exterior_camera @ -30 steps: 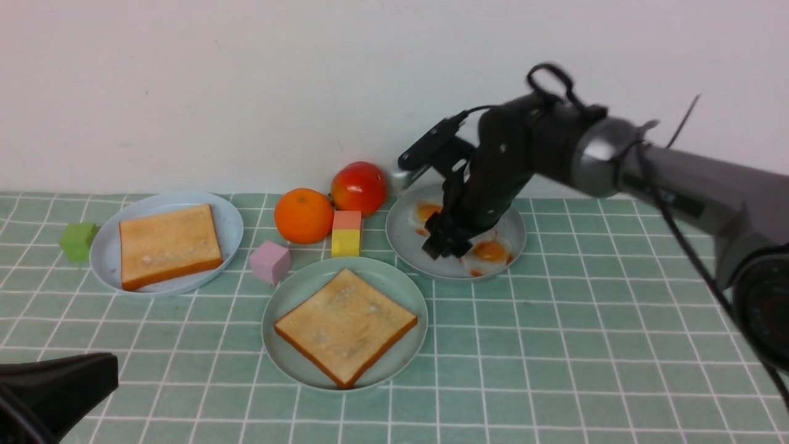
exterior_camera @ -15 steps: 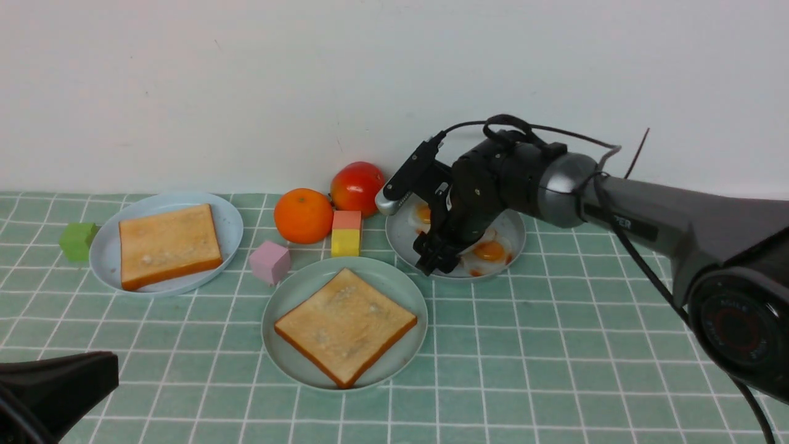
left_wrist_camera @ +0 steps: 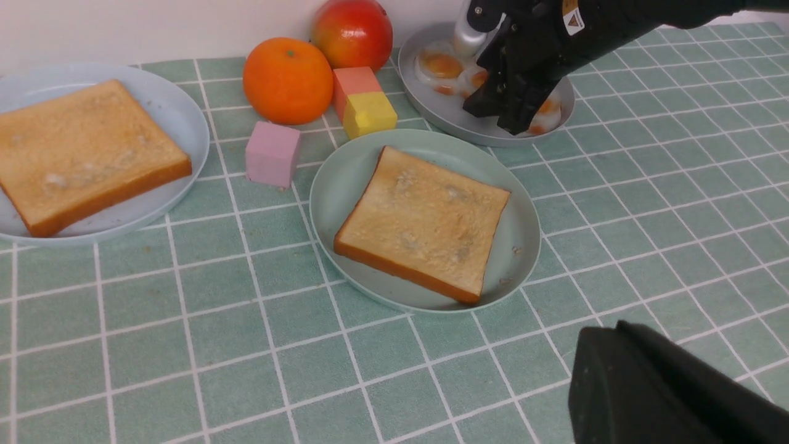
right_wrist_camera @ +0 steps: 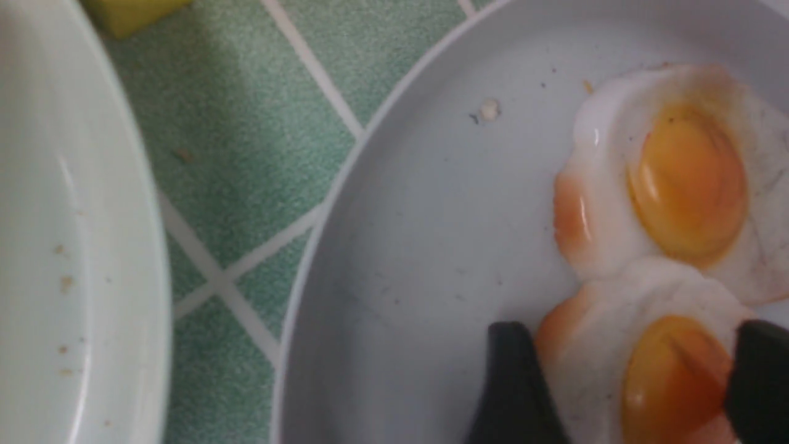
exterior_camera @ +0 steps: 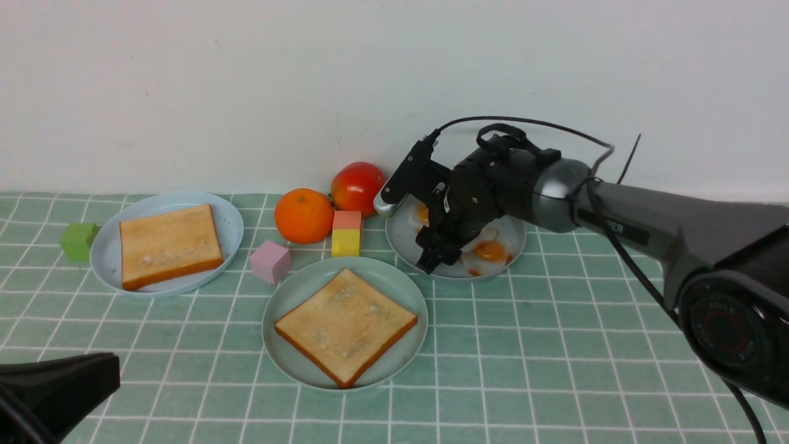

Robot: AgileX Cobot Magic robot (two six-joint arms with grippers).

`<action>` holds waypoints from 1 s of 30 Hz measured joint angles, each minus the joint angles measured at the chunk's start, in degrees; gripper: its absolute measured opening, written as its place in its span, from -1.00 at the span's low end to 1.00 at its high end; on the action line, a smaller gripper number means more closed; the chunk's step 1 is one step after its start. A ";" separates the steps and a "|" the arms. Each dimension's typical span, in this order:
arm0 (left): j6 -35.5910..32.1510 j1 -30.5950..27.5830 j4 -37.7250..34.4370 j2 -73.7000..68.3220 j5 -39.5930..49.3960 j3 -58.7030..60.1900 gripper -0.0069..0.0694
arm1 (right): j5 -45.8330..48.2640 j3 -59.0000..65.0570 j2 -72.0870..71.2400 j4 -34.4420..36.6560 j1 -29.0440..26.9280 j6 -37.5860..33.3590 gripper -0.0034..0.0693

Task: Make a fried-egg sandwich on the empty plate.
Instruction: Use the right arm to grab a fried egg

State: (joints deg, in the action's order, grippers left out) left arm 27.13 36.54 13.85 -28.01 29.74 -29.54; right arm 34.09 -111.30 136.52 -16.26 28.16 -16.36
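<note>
R gripper [exterior_camera: 433,260]: low over near-L part of grey plate [exterior_camera: 402,239]; arm stretched in from R side.
R fingers [right_wrist_camera: 511,394]: spread apart, not clenched. Seen in R wrist view, one on each side of fried egg [right_wrist_camera: 641,357]. Contact w/ egg cannot be told.
Fried egg: flat on grey plate, yolk up, framed btwn the two fingertips. One tip is seen at edge of the white, the other by the yolk's edge. Hidden behind gripper in front view.
Other eggs: 2nd egg [right_wrist_camera: 684,185] lies outside the fingers, its white meeting the fried egg's. 3rd egg [exterior_camera: 490,250] seen on plate's near-R part, just beside gripper.
Mint plate [exterior_camera: 280,302]: just beside grey plate, nearer the robot; near toast [exterior_camera: 345,325] laid flat on it.
Blue plate [exterior_camera: 229,229]: far L; far toast [exterior_camera: 169,246] laid on it.
L gripper [left_wrist_camera: 607,354]: raised at near L, clenched, well apart from all plates.
Clutter: orange [exterior_camera: 303,216], red fruit [exterior_camera: 359,188], coloured blocks grouped btwn plates.
</note>
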 joint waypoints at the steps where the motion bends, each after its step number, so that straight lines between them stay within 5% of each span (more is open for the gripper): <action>1: 0.00 0.00 -0.16 0.00 0.00 0.00 -0.85 | -0.13 0.00 0.06 -0.49 0.07 0.00 0.09; 5: 0.00 0.00 -0.47 0.00 0.00 0.00 -0.85 | -0.03 0.00 0.27 -1.12 0.50 -0.21 -0.43; 15: 0.00 0.00 -0.57 0.00 0.00 0.00 -0.85 | 2.10 0.11 -0.57 -4.58 1.49 -0.21 -0.47; 19: 0.00 0.00 -0.57 0.00 0.00 0.00 -0.85 | 4.92 0.11 -3.96 -5.86 1.95 -0.21 -0.72; 30: 0.00 0.00 -0.19 0.00 0.00 0.00 -0.85 | 10.42 0.35 -10.42 -5.29 2.15 0.61 -0.73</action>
State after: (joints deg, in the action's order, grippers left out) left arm 27.13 36.54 13.66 -28.01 29.74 -29.54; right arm 44.50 -110.96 126.10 -21.54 30.31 -15.75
